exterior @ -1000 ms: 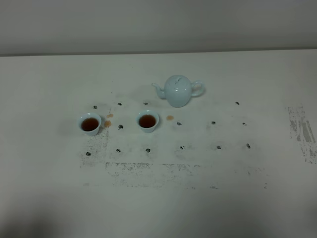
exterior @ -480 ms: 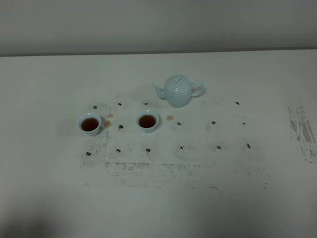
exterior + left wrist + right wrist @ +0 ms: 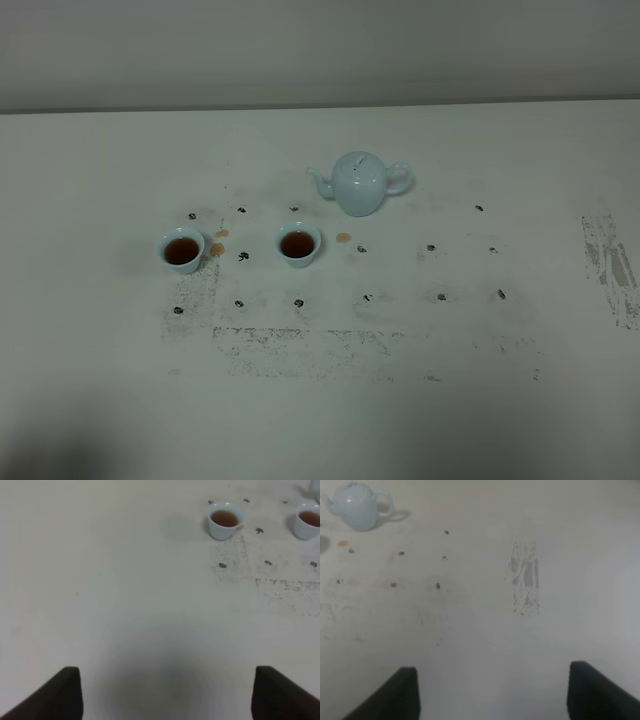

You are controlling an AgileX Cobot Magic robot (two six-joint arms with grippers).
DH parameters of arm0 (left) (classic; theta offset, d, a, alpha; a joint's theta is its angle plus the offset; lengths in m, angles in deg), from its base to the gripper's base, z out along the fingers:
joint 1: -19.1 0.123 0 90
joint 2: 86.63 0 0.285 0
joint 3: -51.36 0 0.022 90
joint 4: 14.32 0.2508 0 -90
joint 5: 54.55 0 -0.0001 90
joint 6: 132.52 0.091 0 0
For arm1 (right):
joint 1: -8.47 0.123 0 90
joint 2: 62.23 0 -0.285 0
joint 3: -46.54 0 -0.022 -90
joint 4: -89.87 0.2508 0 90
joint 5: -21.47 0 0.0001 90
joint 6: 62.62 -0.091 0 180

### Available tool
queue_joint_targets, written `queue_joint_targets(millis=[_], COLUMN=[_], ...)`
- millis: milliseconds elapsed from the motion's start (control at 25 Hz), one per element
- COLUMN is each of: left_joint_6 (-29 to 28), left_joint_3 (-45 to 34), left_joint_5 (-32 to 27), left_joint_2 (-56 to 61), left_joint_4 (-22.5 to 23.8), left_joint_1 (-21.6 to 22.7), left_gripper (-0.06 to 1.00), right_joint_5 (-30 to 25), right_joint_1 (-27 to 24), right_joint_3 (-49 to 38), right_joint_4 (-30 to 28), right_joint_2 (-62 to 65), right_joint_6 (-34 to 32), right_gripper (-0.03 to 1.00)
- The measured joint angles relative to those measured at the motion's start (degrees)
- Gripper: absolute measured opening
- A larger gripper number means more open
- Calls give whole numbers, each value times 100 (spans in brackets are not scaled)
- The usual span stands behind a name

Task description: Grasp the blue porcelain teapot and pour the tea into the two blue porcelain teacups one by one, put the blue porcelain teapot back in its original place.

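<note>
Nothing has shifted since a second ago: teapot (image 3: 359, 182) and both tea-filled teacups (image 3: 182, 249) (image 3: 298, 244) stand untouched. Left gripper (image 3: 165, 692) and right gripper (image 3: 492, 692) hover spread wide over bare table (image 3: 480, 380), well apart from the crockery, holding nothing.

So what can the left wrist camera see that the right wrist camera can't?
Only the left wrist view shows the two teacups, both holding brown tea, with the open left gripper near the camera. Only the right wrist view shows the teapot standing upright, a long scuffed patch and the open right gripper. Both show the white table with small dark marks, and neither gripper holds anything.
</note>
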Motion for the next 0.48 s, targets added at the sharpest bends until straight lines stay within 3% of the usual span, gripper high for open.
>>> queue_joint_targets(millis=[480], left_joint_6=[0], left_joint_3=[0], left_joint_5=[0], left_joint_2=[0], left_joint_4=[0], left_joint_1=[0], left_gripper=[66], right_joint_5=[0], right_joint_1=[0], right_joint_3=[0], right_joint_4=[-5], right_joint_2=[0], right_joint_6=[0], right_gripper=[59])
